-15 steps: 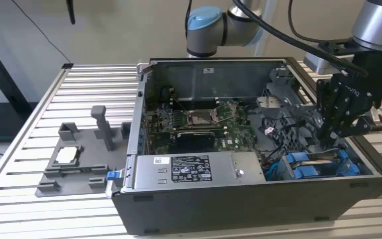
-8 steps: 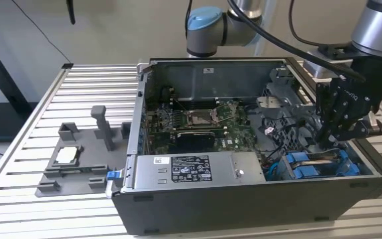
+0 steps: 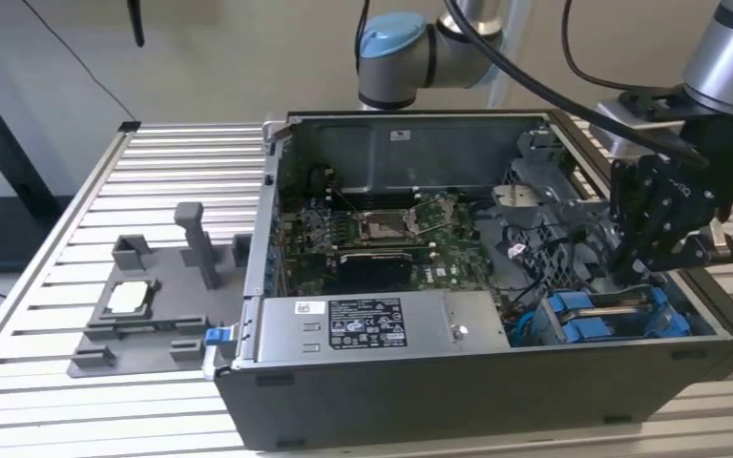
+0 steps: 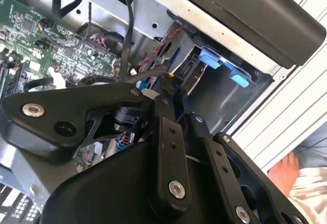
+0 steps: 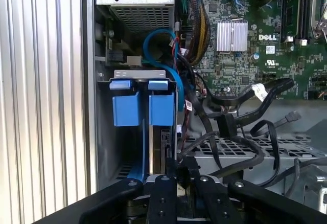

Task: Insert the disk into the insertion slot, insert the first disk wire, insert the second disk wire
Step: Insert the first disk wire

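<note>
Reaching down into the open computer case (image 3: pixel 469 401) in the exterior view, the gripper (image 3: pixel 653 272) hangs over the case's near corner on the exterior view's right, just above the insertion slot (image 3: pixel 615 303). The disk (image 3: pixel 579 317) sits low in that cage in its blue frame, beside the grey power supply (image 3: pixel 354 324) that runs along the case's near edge. The green motherboard (image 3: pixel 386 229) lies toward the far wall. Whether the gripper is parted or clamped on something cannot be told here.

In the second wrist view the gripper (image 4: pixel 164 83) points into the case interior. Past it, blue end tabs (image 4: pixel 210 59) stand at the mouth of the insertion slot (image 4: pixel 219 101), close against the case's outer wall.

In the first wrist view two blue-framed units stand side by side in the insertion slot (image 5: pixel 145 74). The disk (image 5: pixel 161 109) is taken to be the one in line with the gripper (image 5: pixel 176 170). A blue cable (image 5: pixel 161 37) loops out beyond the cage, and black wires (image 5: pixel 240 147) crowd round the gripper's tip. Its state stays hidden here too.

The disk looks stiff, dense for its size and sensitive to knocks. It is probably best held by the blue frame or its end tabs, never by the labelled face. The wires look limp and springy, so the rigid plug end is likely the place to grip.
</note>
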### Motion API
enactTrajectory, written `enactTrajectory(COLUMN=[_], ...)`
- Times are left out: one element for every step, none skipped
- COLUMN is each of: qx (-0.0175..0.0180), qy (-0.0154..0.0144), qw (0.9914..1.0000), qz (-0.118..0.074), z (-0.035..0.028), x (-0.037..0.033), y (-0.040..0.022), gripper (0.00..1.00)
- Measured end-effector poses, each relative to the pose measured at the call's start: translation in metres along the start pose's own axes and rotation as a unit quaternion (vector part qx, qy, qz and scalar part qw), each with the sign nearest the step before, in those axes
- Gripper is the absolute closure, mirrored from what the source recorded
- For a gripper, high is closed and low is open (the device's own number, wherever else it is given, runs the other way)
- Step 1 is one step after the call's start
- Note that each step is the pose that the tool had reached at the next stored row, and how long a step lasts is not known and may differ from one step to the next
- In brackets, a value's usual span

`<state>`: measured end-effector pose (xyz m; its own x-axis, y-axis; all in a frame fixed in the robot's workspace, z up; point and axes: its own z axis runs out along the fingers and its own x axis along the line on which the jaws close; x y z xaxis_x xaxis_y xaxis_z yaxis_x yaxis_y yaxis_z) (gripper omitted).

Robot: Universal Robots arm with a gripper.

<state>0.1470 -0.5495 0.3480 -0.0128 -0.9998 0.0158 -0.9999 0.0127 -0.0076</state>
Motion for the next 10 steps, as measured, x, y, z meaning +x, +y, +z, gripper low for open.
enactTrajectory(qx=[-0.0016, -0.0033, -0.0053, -0.0073, -0.0091, -0.0106, -0.0120, -0.0134, -0.0143, -0.0150], qy=[-0.0006, -0.0006, -0.0006, -0.0006, -0.0006, -0.0006, -0.0005, -0.0005, -0.0005, -0.0005], qw=[1.00000, 0.99999, 0.99999, 0.99997, 0.99996, 0.99994, 0.99993, 0.99991, 0.99990, 0.99989], qz=[0.000, 0.000, 0.000, 0.000, 0.000, 0.000, 0.000, 0.000, 0.000, 0.000], z=[0.0002, 0.0006, 0.0009, 0.0012, 0.0016, 0.0021, 0.0026, 0.0031, 0.0036, 0.0040], x=[0.0011, 0.0022, 0.0033, 0.0043, 0.0053, 0.0061, 0.0069, 0.0078, 0.0085, 0.0090], y=[-0.0013, -0.0023, -0.0031, -0.0038, -0.0045, -0.0051, -0.0058, -0.0065, -0.0072, -0.0080], gripper=[0.80, 0.80, 0.80, 0.80, 0.80, 0.80, 0.80, 0.80, 0.80, 0.80])
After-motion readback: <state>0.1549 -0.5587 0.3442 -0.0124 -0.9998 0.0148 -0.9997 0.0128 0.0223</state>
